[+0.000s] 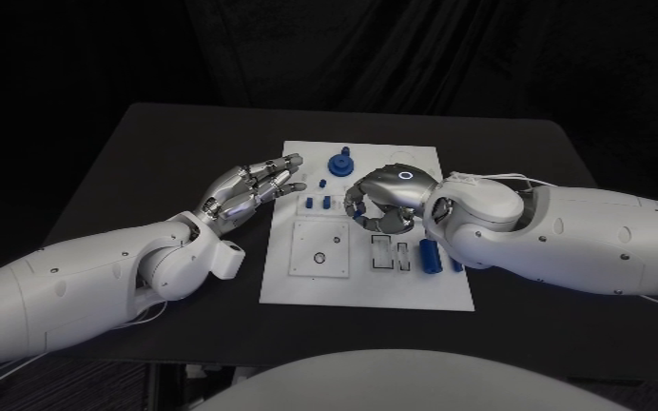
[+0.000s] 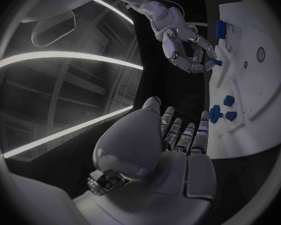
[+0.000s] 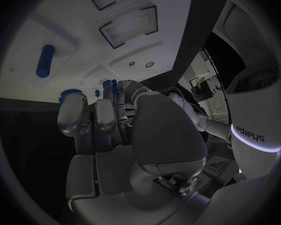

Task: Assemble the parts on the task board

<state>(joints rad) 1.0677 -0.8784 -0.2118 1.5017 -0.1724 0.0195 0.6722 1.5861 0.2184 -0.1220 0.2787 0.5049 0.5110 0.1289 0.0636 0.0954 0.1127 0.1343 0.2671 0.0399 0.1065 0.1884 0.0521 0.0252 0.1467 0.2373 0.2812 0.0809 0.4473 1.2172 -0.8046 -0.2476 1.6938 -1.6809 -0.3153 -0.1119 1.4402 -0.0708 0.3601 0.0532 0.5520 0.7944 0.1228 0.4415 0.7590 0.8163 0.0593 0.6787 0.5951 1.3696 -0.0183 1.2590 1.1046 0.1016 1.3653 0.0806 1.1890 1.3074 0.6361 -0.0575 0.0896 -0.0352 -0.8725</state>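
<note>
Parts (image 1: 429, 256) lie on the task board (image 1: 309, 287) beside the right robot hand (image 1: 384, 200).

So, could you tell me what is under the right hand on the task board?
The right hand hovers over the task board, its fingers pinching a small blue part. Whatever lies on the board beneath its palm is covered.
</note>
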